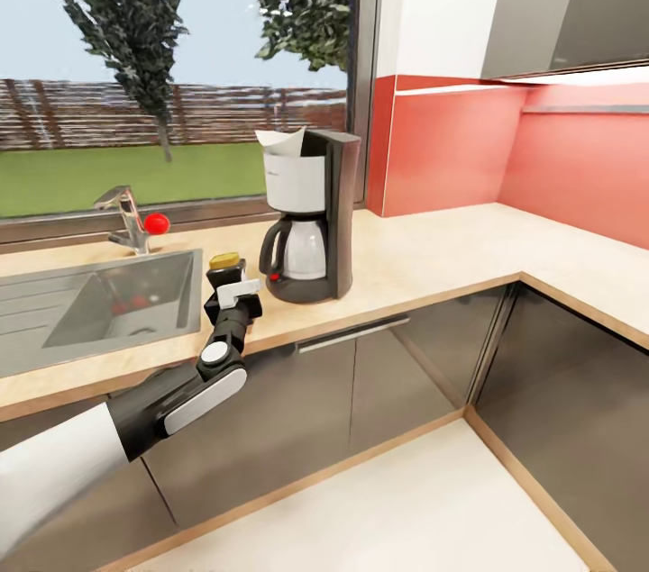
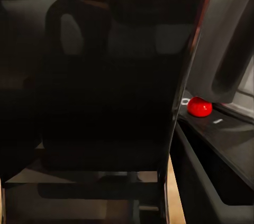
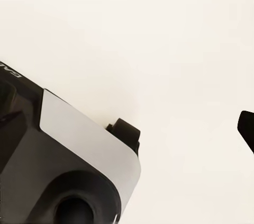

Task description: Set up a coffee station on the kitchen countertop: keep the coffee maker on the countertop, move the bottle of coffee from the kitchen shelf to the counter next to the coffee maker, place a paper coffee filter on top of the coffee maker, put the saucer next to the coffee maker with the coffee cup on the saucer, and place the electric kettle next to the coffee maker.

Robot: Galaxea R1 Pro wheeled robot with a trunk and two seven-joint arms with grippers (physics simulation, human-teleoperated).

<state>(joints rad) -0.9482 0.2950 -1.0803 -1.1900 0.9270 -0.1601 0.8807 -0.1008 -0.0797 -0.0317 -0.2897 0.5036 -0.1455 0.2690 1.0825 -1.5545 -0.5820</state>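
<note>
The left claw [image 1: 232, 291] pinches the small dark squarish bottle of coffee with a yellow cap [image 1: 224, 264] and a white side label, holding it upright just over the front part of the long light beige wood-look countertop [image 1: 433, 252]. The bottle sits between the claw's fingers, its cap rising above them, and the head view cannot settle whether its base touches the countertop. Just beside it, toward the robot's right, stands the tall black drip coffee maker with a pale grey-white filter basket [image 1: 311, 216]; the small white paper coffee filter [image 1: 281, 140] sits in the top of the basket, its uneven edge sticking up. On the bottle's other side lies the steel sink [image 1: 54, 311] with a chrome tap [image 1: 126, 216] and a small red ball [image 1: 157, 222] on the window ledge.

The left wrist view adds what the head view cannot: the bottle's dark glossy face [image 2: 100, 102] close up against the camera, and past it the coffee maker's carafe handle [image 2: 225, 49] and red switch [image 2: 199, 107].

The right wrist view shows a grey-and-black part of the robot's own body [image 3: 69, 166] over pale floor [image 3: 159, 33]; whether the right claw is spread or pressed together I cannot tell.
</note>
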